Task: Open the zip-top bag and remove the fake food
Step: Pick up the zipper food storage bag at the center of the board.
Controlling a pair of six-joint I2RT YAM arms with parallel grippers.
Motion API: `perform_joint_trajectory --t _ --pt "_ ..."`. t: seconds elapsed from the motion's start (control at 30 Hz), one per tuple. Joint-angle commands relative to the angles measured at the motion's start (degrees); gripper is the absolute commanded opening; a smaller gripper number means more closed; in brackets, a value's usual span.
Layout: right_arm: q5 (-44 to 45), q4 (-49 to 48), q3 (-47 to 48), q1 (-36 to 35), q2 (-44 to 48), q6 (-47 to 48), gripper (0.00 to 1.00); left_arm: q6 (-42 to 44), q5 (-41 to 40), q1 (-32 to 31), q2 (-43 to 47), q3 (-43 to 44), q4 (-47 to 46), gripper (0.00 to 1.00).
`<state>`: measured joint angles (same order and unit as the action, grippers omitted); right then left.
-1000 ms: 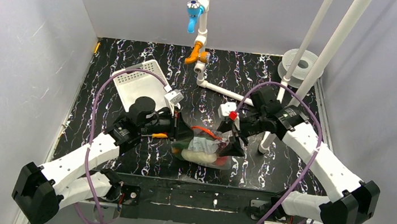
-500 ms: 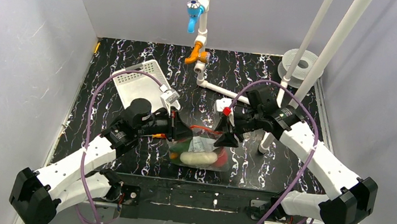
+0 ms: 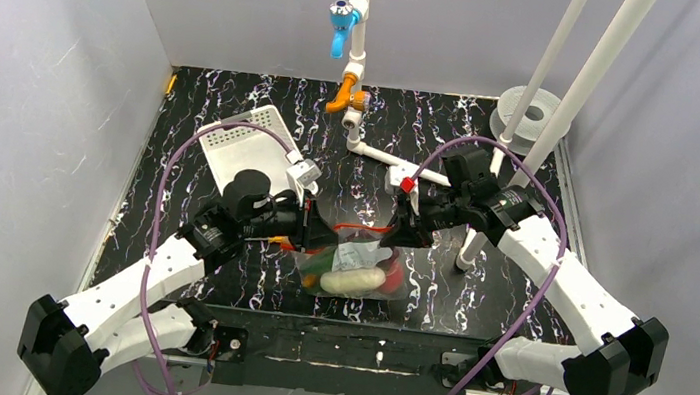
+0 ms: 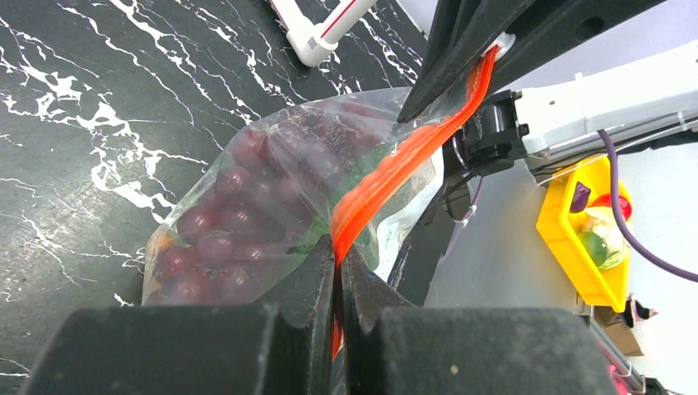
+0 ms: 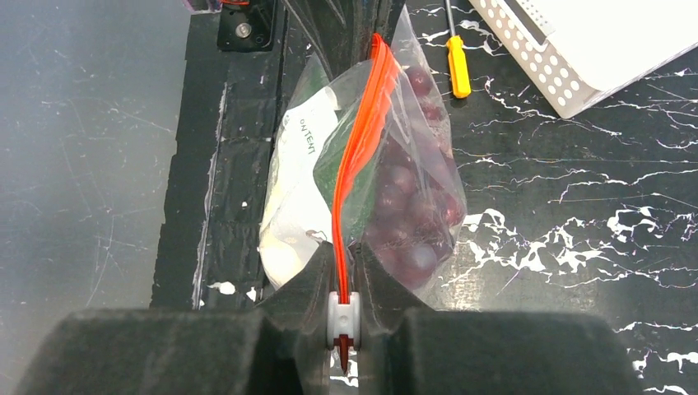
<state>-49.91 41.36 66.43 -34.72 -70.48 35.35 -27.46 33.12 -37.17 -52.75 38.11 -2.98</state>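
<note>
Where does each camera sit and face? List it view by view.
Top external: above and behind the bases, looking down at the table; both arms show.
Left wrist: on the left arm, looking along the zip-top bag's orange strip; own fingers pinch it.
Right wrist: on the right arm, looking back along it; own fingers flank the white slider.
Shared: both wrist views show the grapes.

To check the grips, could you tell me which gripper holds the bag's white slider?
The right gripper, shut on the white slider; the left gripper pinches only bare orange strip.
</note>
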Motion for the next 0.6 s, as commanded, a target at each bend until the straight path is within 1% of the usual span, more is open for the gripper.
perform_joint_trajectory --t 0.0,0.03,0.13,0.17,0.2,0.23,0.3,0.33,0.37,0.47,0.57 --pt "-1.65 -3.24 0.01 0.18 1.04 -3.11 0.01 5.13 3.04 0.43 -0.49 4.4 3.5 0.0" --pt "-1.32 -3.31 0.32 0.18 1.0 -3.44 0.01 5.66 3.81 0.43 -0.83 5.33 4.8 0.01" --pt "-0.72 -3.03 1.02 0.18 1.02 -3.94 0.01 6.97 5.26 0.5 -1.69 8.69 8.37 0.3" --pt "-0.53 -2.82 1.14 0.16 1.19 -3.96 0.01 7.65 5.7 0.44 -1.9 9.78 9.63 0.41" --pt "-0.34 -2.55 1.15 0.25 1.36 -3.93 0.01 8.34 5.87 0.43 -1.91 10.79 10.71 0.55" --pt "-0.33 -2.25 1.15 0.39 1.61 -3.72 0.01 8.96 5.75 0.44 -1.92 11.68 11.67 0.7" --pt "-0.64 -1.7 1.08 0.88 2.01 -3.27 0.01 10.64 5.17 0.43 -1.52 13.16 13.08 0.91" --pt "-0.84 -1.24 1.16 1.19 2.19 -2.97 0.01 11.64 4.9 0.45 -1.2 13.88 13.79 0.97" --pt "-1.05 -0.84 1.2 1.49 2.32 -2.55 0.01 13.28 4.77 0.51 -1.01 14.67 14.08 0.98" --pt "-1.36 0.11 1.59 2.48 3.0 -1.7 0.01 16.37 4.24 0.52 -0.98 17.62 15.18 0.98" --pt "-1.79 1.0 2.06 3.15 3.49 -0.88 0.01 17.59 3.59 0.52 -2.19 20.27 14.91 0.98"
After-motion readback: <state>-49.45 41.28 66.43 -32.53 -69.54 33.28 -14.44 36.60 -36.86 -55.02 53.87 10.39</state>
